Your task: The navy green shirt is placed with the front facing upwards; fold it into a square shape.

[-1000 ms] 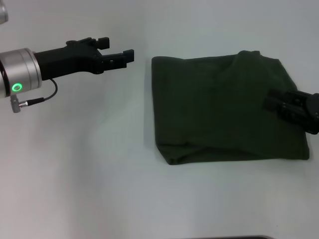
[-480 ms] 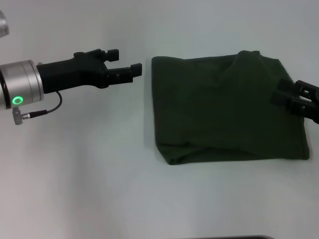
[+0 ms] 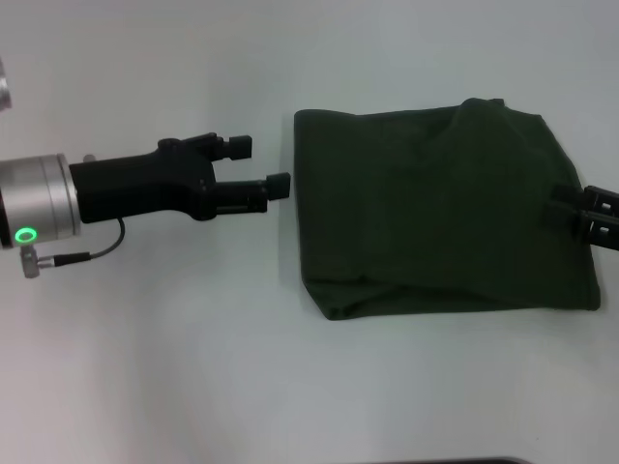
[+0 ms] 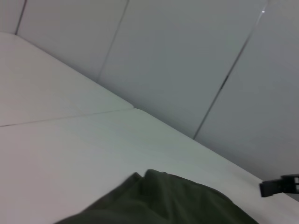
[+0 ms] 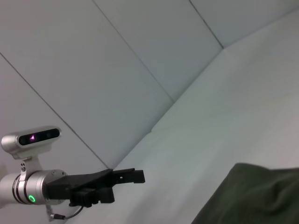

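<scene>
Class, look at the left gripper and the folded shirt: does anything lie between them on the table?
Nothing visible does. The left gripper, jaws open, points at the shirt near its left edge, with only bare table in the gap. The right gripper is at the shirt's right edge.

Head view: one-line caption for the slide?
Folded navy green shirt on the white table, open left gripper beside its left edge, right gripper at its right edge.

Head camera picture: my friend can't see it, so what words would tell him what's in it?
A dark green shirt, folded into a rough square, lies on a white table. The left claw, fingers open, reaches in beside the shirt's left edge without touching it. The right claw pokes in at the shirt's right edge.
</scene>
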